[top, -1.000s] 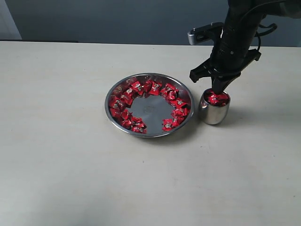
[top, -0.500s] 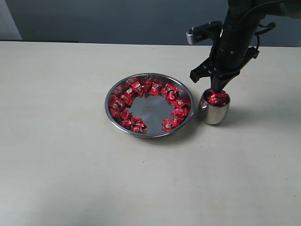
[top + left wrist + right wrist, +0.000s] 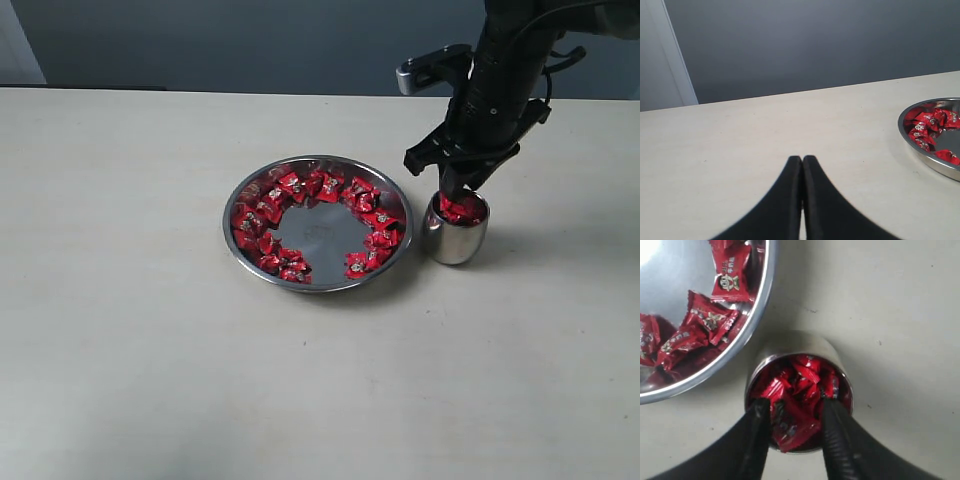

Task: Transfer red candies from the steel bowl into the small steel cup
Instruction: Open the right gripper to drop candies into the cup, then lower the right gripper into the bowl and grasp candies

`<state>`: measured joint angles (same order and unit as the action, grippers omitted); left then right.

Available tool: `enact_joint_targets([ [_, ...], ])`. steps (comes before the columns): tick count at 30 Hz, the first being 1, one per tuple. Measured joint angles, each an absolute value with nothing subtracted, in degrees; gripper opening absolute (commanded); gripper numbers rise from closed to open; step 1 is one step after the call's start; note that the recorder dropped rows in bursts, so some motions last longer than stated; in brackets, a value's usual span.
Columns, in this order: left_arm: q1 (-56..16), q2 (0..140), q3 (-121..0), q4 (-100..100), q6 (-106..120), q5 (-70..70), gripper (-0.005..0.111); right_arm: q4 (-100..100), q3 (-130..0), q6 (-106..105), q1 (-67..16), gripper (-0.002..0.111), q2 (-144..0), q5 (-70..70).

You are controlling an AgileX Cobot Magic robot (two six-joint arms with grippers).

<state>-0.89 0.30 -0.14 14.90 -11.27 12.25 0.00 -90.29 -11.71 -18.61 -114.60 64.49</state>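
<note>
Poising right claw (image 3: pixel 795 409), spread, over cup (image 3: pixel 801 341), a candy (image 3: pixel 790 427) lying in its gap; holding left claw (image 3: pixel 802 159) pressed together well away from bowl (image 3: pixel 901 129).

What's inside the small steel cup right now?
The small steel cup holds red candies up to about its rim. The right pincer, jaws open, stands over its mouth, one candy lying between them. The cup's bottom and any lower candies are covered by the top layer.

On the surface (image 3: pixel 150 350) we find the bowl (image 3: pixel 320 232) at centre, with the cup (image 3: pixel 455 242) just beside it on the right. Candies (image 3: pixel 300 185) ring the bowl's floor; more fill the cup, directly beneath the right pincer (image 3: pixel 460 195).
</note>
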Motion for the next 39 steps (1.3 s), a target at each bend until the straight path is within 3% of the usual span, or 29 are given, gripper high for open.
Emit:
enact_joint_targets([
  [25,-0.89,0.30,-0.14,14.90,-11.27,12.25,0.000,-0.40,-90.29,-9.93,-18.61,0.035,-114.60,61.23],
  [29,-0.89,0.30,-0.14,14.90,-11.27,12.25,0.000,10.32,-90.29,-12.21,-18.77,0.035,-114.60,59.79],
  [33,-0.89,0.30,-0.14,14.90,-11.27,12.25,0.000,26.01,-90.29,-24.62,-24.65,0.035,-114.60,53.75],
  [39,-0.89,0.30,-0.14,14.90,-11.27,12.25,0.000,27.70,-90.29,-27.86,-32.98,0.035,-118.00,46.48],
])
